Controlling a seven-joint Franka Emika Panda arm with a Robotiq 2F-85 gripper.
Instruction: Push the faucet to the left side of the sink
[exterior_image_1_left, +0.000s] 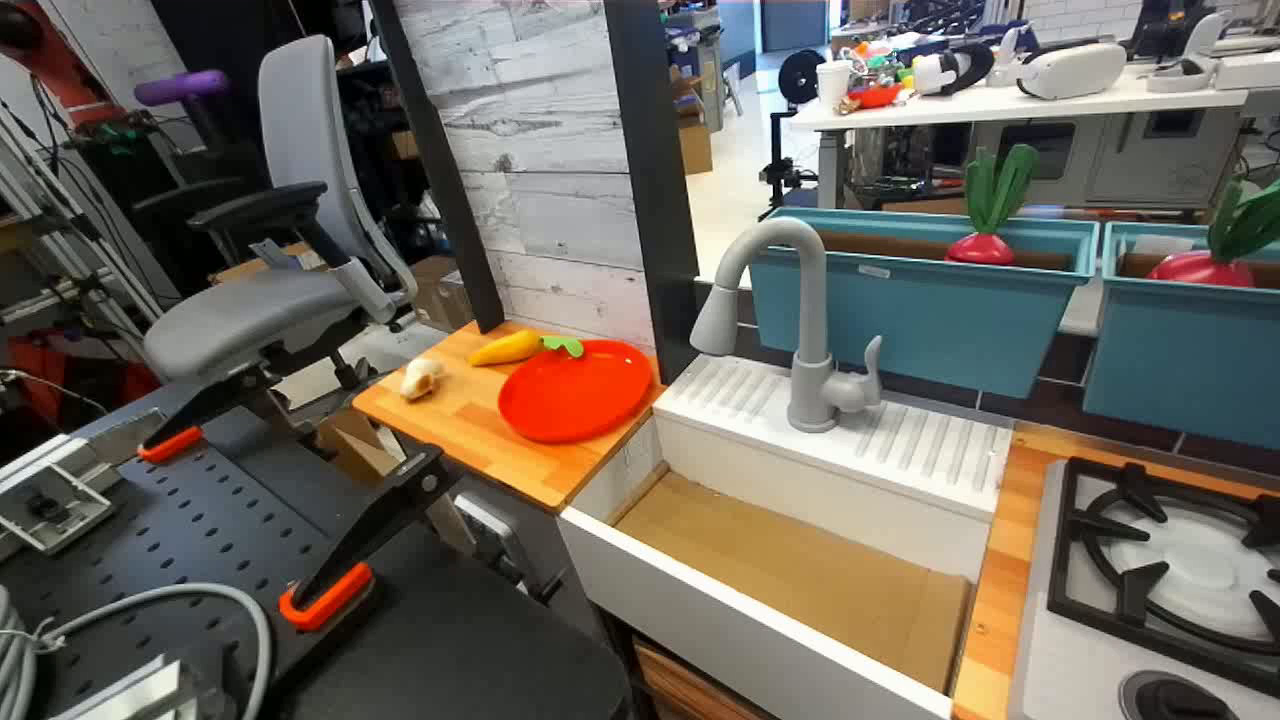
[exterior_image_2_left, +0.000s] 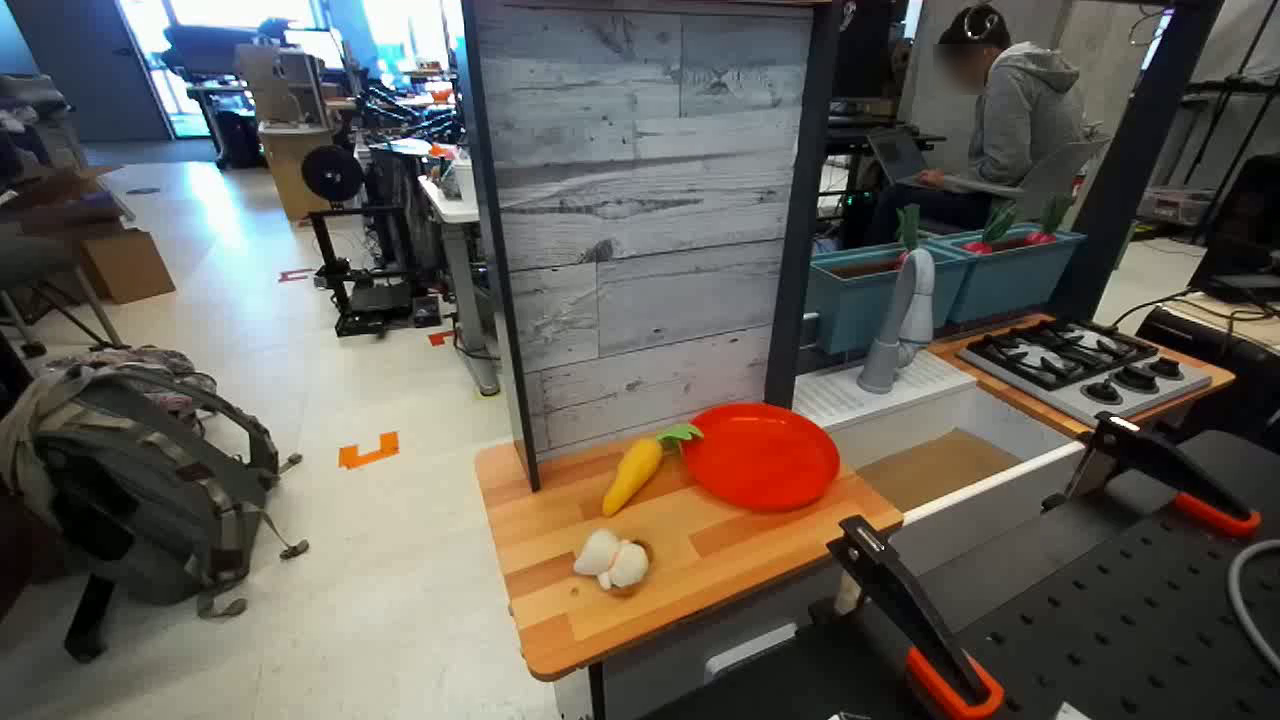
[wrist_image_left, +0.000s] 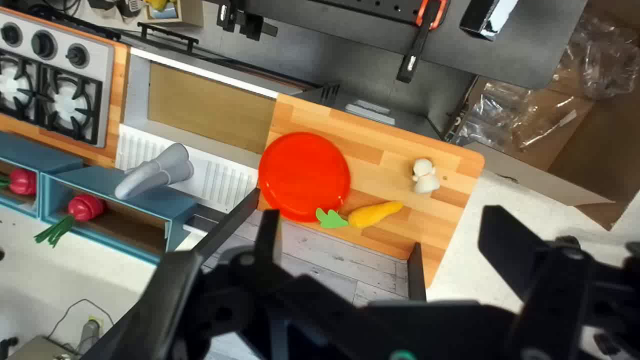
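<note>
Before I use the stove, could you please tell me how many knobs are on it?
3, in a row on the stove: the near knob, closest to the sink, the middle knob and the far knob. None seems hidden.

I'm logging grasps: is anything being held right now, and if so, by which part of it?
Nothing is held: the tool stands open in the wrist view, and the faucet stands free of it.

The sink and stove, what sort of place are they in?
Probably a lab made up partly like a kitchen: the sink sits beside a stove, but white headsets lie on a desk, and what looks like a 3D printer stands on the floor.
</note>
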